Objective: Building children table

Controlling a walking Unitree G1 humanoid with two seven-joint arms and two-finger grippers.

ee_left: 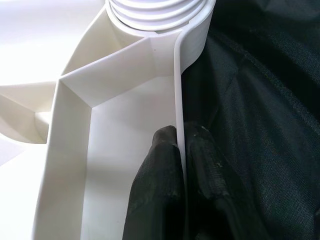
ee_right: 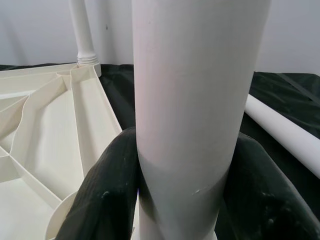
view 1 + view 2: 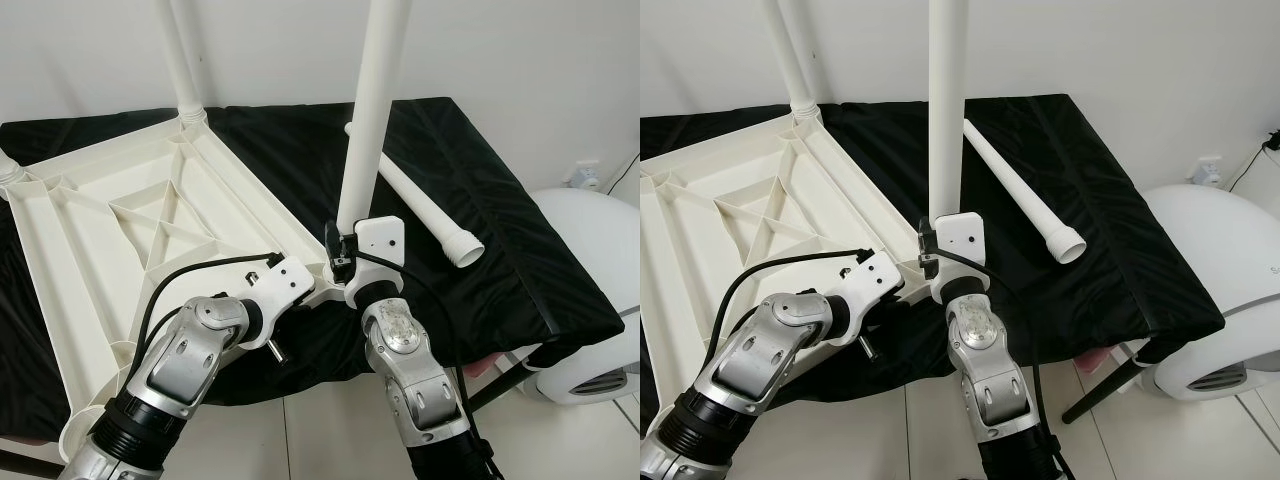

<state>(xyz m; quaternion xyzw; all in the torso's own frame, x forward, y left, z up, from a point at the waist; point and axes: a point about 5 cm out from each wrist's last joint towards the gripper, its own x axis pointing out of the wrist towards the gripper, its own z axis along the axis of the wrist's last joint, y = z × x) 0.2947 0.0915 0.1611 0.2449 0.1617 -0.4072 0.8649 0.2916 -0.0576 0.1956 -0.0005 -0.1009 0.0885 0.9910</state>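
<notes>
A: Our right gripper clamps the upright table leg at the upturned tabletop's near corner; the left gripper pinches its rim.

B: If we tilt the leg, its thread may cross and the tabletop could slide on the black-draped surface.

Right claw at upright leg; upturned tabletop, black cloth

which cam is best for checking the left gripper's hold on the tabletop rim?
Left wrist view: the left gripper has one black finger on each side of the thin white rim of the upturned tabletop, pinching it. In the head views the wrist housing covers the fingers. The right wrist view shows the right gripper around a leg.
</notes>
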